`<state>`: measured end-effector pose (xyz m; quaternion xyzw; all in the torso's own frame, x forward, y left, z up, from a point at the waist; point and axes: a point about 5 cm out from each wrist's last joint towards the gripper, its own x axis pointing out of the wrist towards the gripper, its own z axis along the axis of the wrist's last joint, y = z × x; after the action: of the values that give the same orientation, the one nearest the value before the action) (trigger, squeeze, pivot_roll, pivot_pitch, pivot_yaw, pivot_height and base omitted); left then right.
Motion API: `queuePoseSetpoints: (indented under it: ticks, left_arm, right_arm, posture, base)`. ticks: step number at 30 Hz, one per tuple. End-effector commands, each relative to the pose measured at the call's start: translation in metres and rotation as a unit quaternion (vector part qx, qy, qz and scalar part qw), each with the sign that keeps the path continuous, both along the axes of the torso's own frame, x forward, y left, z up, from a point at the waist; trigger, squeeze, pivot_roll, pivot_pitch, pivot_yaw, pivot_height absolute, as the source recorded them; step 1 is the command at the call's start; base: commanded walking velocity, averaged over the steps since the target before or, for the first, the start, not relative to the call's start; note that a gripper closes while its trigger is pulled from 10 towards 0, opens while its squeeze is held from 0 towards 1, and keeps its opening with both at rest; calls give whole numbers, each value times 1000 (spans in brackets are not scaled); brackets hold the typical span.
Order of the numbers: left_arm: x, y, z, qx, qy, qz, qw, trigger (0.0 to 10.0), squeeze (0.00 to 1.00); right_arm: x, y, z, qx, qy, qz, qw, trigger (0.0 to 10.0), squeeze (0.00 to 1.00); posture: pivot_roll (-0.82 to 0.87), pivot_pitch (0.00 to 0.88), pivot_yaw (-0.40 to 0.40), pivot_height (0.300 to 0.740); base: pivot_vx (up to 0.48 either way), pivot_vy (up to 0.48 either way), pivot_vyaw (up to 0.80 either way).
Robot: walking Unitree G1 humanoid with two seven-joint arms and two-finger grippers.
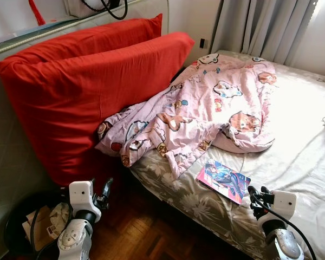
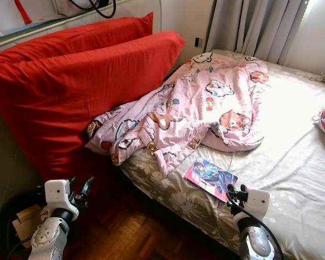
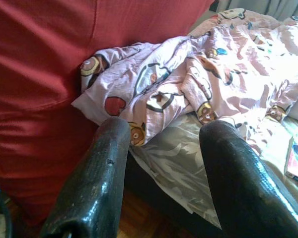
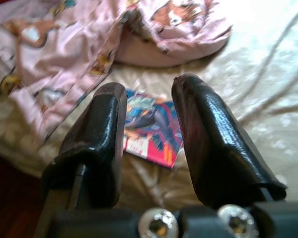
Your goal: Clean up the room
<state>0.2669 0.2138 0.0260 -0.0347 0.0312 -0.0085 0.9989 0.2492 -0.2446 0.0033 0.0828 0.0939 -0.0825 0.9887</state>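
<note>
The right gripper [image 4: 144,144] is hovering low over the near edge of the bed [image 1: 309,135], its two black fingers parted moderately and holding nothing. Directly ahead of those fingers, and seen between them in the right wrist view, a colourful comic book [image 1: 223,180] is lying flat on the patterned sheet, close to the mattress edge; the gripper is near it but not touching. Beyond the book, further from the gripper, a crumpled pink cartoon-print blanket [image 1: 206,108] is sprawling across the bed, one corner trailing down toward the floor. The left gripper [image 3: 164,163] is hanging over the wooden floor [image 1: 146,233] in the gap beside the bed, fingers likewise spread and empty, pointing toward the blanket's drooping corner and the two red pillows [image 1: 81,86] leaning upright beside the bed. Below and behind it, a dark round bin [image 1: 27,230] holding paper scraps is standing on the floor. Judgement: the right gripper appears lined up on the book as the nearest loose item; the thin, flat book may resist a clean pinch on soft bedding.
</note>
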Motion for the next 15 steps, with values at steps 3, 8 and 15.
queuePoseSetpoints:
  ticks: [3, 8, 15]
  left_arm:
    - [7, 3, 8, 6, -7, -5, 1000, 10000, 0]
    - [6, 5, 8, 7, -9, -7, 1000, 10000, 0]
    - [3, 5, 7, 5, -6, -5, 1000, 10000, 0]
  right_arm:
    - [0, -11, 2, 10, 3, -40, 999, 10000, 0]
    - [-3, -10, -1, 18, 11, -41, 999, 10000, 0]
    - [-4, -7, -2, 10, 7, -28, 1000, 10000, 0]
  posture:
    - [4, 93, -28, 740]
    - [7, 92, -28, 740]
    - [7, 81, -28, 740]
  base:
    - [336, 0, 0]
    - [339, 0, -543]
    - [341, 0, 0]
